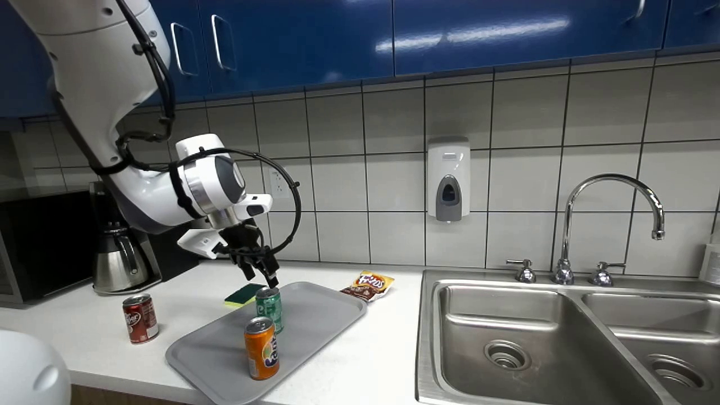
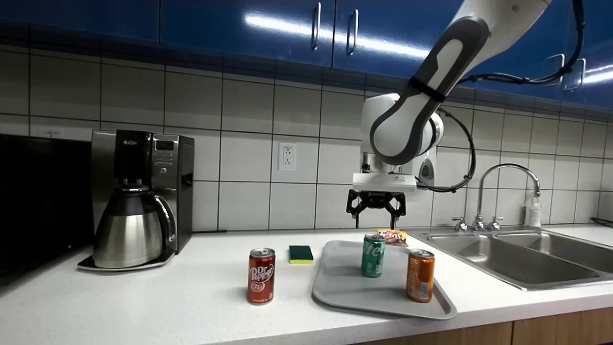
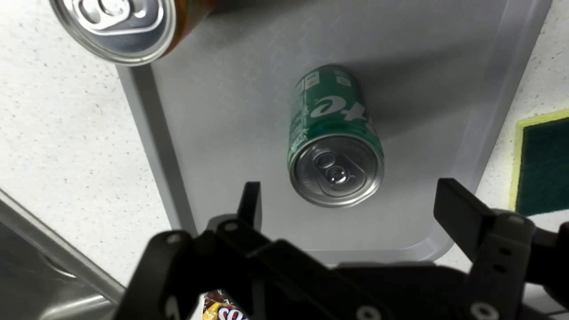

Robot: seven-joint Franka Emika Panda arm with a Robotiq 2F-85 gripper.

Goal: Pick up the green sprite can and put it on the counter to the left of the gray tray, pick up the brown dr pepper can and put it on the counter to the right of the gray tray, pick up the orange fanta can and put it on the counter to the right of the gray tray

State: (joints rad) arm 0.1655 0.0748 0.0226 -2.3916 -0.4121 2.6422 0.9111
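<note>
The green sprite can (image 1: 270, 311) (image 2: 372, 258) (image 3: 331, 115) stands upright on the gray tray (image 1: 320, 318) (image 2: 342, 280) (image 3: 231, 115). The orange fanta can (image 1: 261, 350) (image 2: 420, 277) (image 3: 129, 35) stands upright near the tray's front edge; the wrist view cuts it off. The brown dr pepper can (image 1: 140, 319) (image 2: 261, 278) stands on the white counter (image 1: 382, 360) (image 2: 191, 302) beside the tray and is outside the wrist view. My gripper (image 1: 260, 277) (image 2: 375, 223) (image 3: 350, 191) is open and empty, above and slightly behind the green can, fingers apart on either side of its top in the wrist view.
A green-yellow sponge (image 1: 243, 295) (image 2: 300, 255) (image 3: 544, 166) lies beside the tray. A snack bag (image 1: 368, 286) (image 2: 392, 236) lies behind it. A coffee maker (image 2: 177, 191) with steel pot stands by the wall. The steel sink (image 1: 506, 320) (image 2: 507, 263) and faucet (image 1: 610, 179) are on the opposite side.
</note>
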